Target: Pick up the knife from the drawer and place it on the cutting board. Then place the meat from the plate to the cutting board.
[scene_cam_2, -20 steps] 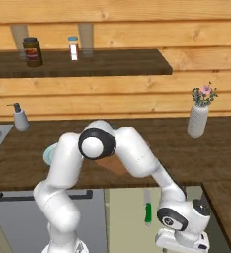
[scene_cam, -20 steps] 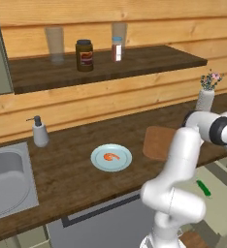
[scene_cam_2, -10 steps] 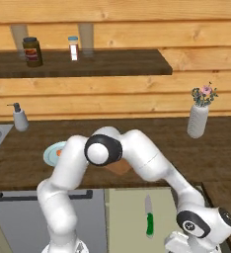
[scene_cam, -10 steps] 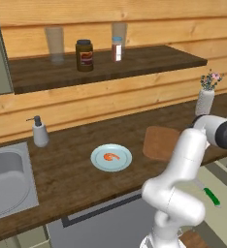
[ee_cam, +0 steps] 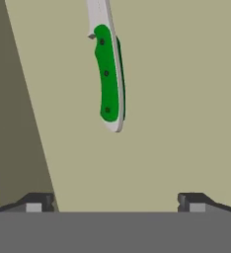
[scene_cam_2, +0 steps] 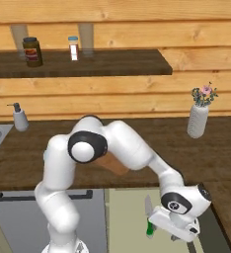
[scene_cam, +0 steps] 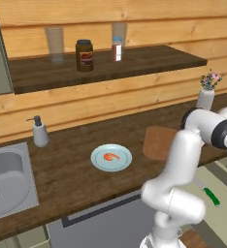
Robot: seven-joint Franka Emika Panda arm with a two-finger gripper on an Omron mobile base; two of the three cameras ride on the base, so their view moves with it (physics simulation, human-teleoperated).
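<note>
Knife [ee_cam: 109,74] lies flat on the drawer [ee_cam: 186,99] floor, long axis running away from the gripper [ee_cam: 115,201]: green handle end nearer, pale blade pointing off past the top edge in hand view. Gripper released, fingertips [ee_cam: 36,202] spread wide w/ nothing between, hovering apart from the knife. In right base view the arm reaches down off the worktop [scene_cam_2: 19,158] edge, elbow bent, hand low over the drawer just beside the knife [scene_cam_2: 149,217]. Meat [scene_cam: 112,156] sits on the plate [scene_cam: 98,162]; cutting board [scene_cam: 156,143] near it to the right.
</note>
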